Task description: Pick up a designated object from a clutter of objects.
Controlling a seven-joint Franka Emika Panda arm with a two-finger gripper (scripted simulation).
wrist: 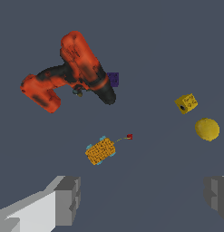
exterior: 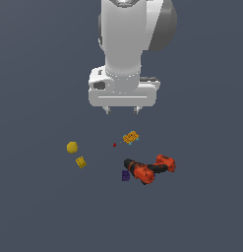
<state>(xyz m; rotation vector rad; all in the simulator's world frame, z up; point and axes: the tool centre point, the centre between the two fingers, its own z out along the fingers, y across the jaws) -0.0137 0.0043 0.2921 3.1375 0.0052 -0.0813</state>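
Note:
The small plain yellow roundish lump (exterior: pixel 72 146) lies on the dark floor at the exterior view's left; it also shows in the wrist view (wrist: pixel 207 129). My gripper (exterior: pixel 122 110) hangs high above the floor, open and empty, well away from the lump; its two grey fingertips (wrist: pixel 68 199) show wide apart in the wrist view. The clutter lies below: an orange-and-black power drill (exterior: pixel 150 169), a purple cube (exterior: pixel 125 175), a yellow patterned block (exterior: pixel 81 162), an orange-and-cyan block (exterior: pixel 131 137) and a tiny red dot (exterior: pixel 114 144).
The drill (wrist: pixel 70 72) lies on its side with the purple cube (wrist: pixel 113 79) by its chuck. The yellow patterned block (wrist: pixel 186 103) sits close beside the lump. The orange-and-cyan block (wrist: pixel 100 151) and red dot (wrist: pixel 129 136) lie between the fingers' line and the drill.

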